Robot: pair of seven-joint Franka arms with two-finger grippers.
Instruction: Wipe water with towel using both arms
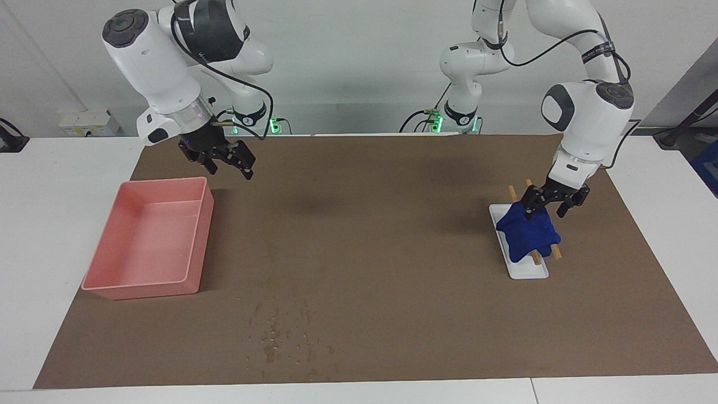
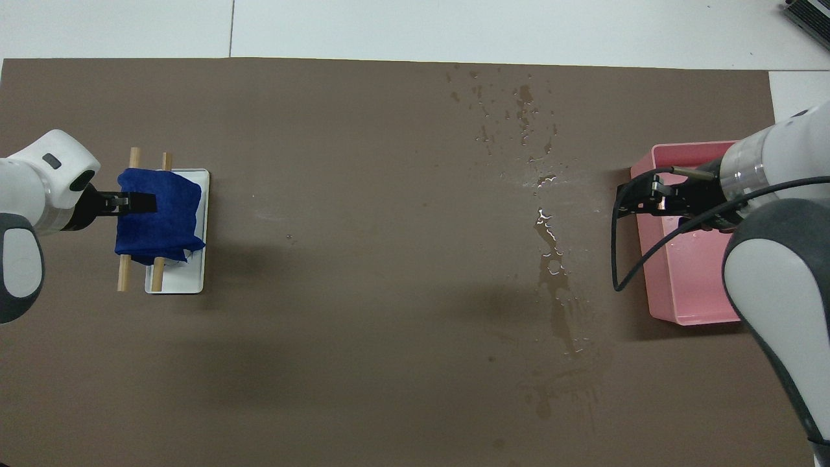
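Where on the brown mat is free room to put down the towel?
Free: the brown mat between the pink plastic bin and the white tray carrying the blue towel. Wet: the water droplets, farther from the robots.

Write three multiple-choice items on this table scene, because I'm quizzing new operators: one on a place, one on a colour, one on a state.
1. Where does the folded dark blue cloth towel lie?
A. In a bin
B. Over two wooden dowels on a white rectangular tray
C. Flat on the bare mat

2. What colour is the rectangular plastic bin?
A. Pink
B. Green
C. White

3. How is the left gripper?
A. Shut, lifting the towel high
B. Over the bin
C. Open, down at the towel's edge

Answers:
1 B: dowel ends stick out from under the cloth, over the tray.
2 A: its walls and floor are pink.
3 C: its fingertips stand apart at the cloth.
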